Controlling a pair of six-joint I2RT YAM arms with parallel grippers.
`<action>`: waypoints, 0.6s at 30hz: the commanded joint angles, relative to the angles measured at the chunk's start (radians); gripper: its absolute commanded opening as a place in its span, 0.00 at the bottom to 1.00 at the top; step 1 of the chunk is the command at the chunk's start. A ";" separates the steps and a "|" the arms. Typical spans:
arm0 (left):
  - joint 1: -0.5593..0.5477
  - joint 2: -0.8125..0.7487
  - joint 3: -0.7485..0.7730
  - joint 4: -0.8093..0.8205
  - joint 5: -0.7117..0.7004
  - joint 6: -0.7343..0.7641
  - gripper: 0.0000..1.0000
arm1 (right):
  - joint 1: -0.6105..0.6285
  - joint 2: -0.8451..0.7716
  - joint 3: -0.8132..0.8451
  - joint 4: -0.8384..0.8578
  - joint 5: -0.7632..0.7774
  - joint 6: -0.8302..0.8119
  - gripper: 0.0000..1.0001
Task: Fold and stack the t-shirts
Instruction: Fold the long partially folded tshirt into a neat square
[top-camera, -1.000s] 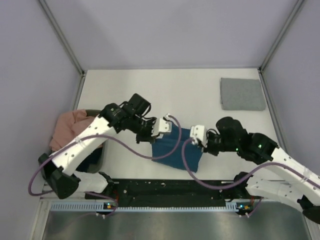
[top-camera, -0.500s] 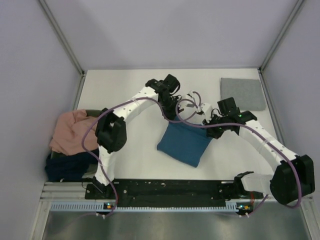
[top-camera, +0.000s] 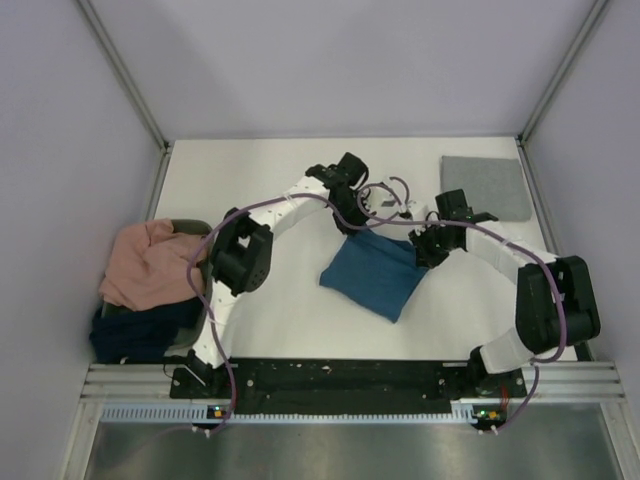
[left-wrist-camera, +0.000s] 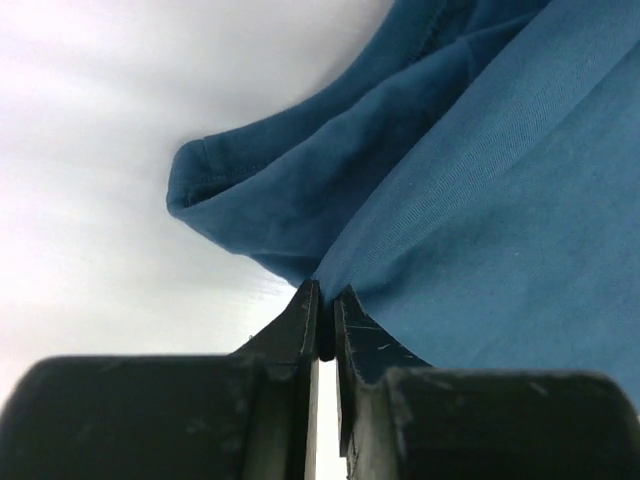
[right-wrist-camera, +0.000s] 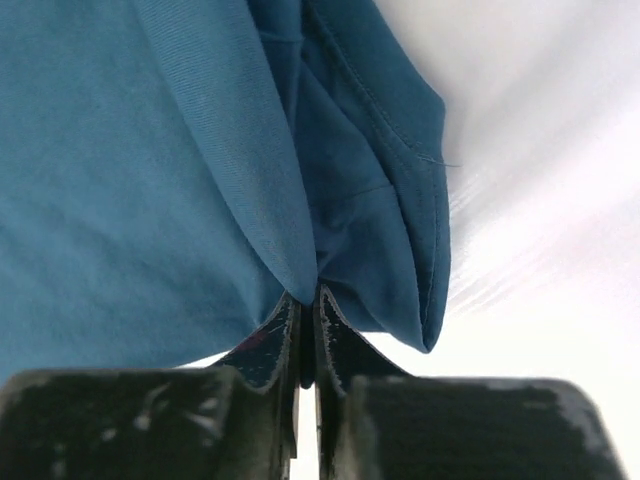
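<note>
The folded teal-blue t-shirt (top-camera: 375, 275) lies mid-table, tilted. My left gripper (top-camera: 356, 226) is shut on its far left corner, cloth pinched between the jaws in the left wrist view (left-wrist-camera: 325, 292). My right gripper (top-camera: 425, 246) is shut on its far right corner, also seen in the right wrist view (right-wrist-camera: 308, 292). The teal shirt fills about half of both wrist views (left-wrist-camera: 480, 180) (right-wrist-camera: 150, 150). A folded grey t-shirt (top-camera: 485, 187) lies at the far right. The salmon-pink t-shirt (top-camera: 148, 262) is heaped at the left over the dark navy t-shirt (top-camera: 140, 330).
Purple cables (top-camera: 385, 190) loop over both arms above the teal shirt. Metal frame posts (top-camera: 125, 75) rise at the back corners. A black rail (top-camera: 340, 375) runs along the near table edge.
Both grippers have carried the teal shirt's far edge away from the bases and slightly right; the shirt has shifted farther onto the table and lies flatter.
</note>
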 joint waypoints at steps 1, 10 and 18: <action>-0.023 0.024 0.067 0.128 -0.085 -0.066 0.20 | -0.049 0.091 0.007 0.086 0.131 0.077 0.08; 0.029 0.029 0.210 0.269 -0.337 -0.241 0.60 | -0.061 0.260 0.252 0.132 0.498 0.252 0.32; 0.023 -0.255 -0.098 0.295 -0.149 -0.235 0.56 | -0.066 0.046 0.266 0.040 0.218 0.410 0.39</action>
